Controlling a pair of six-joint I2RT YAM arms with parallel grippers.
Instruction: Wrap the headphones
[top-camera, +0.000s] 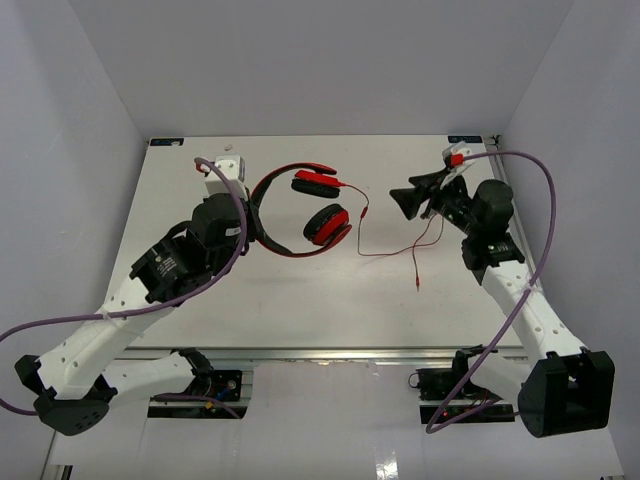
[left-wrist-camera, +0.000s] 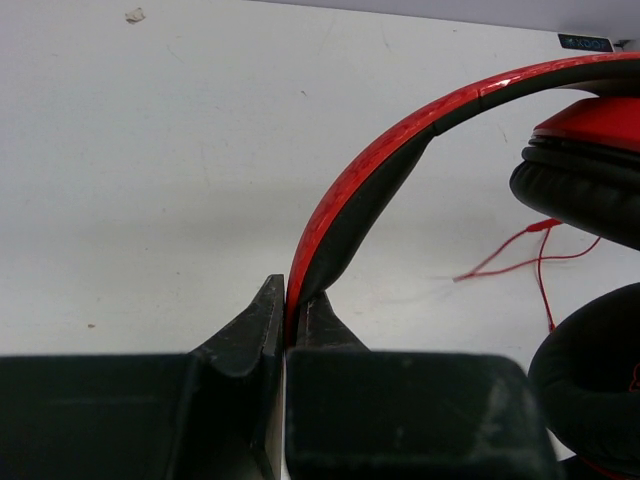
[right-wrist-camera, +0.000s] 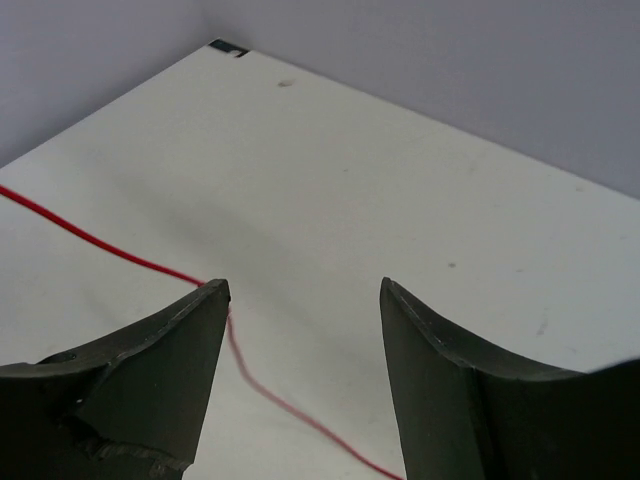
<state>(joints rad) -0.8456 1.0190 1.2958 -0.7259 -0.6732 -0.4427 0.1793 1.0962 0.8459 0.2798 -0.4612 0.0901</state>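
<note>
arms (top-camera: 100, 335): white links, black joints | cables (top-camera: 551, 200): purple | fingers (right-wrist-camera: 150, 380): black

earcups (left-wrist-camera: 585, 190) cut off at right edge, cord (right-wrist-camera: 130, 257) running off frame

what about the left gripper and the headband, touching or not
Touching. The left wrist view shows the left gripper shut on the headphones at the headband, no gap either side.

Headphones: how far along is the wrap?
Done: the left gripper is clamped on the red-and-black headband of the red over-ear headphones. In hand: the open right gripper is over the thin red cord, not gripping it. Left: all the winding; the cord lies loose.
</note>
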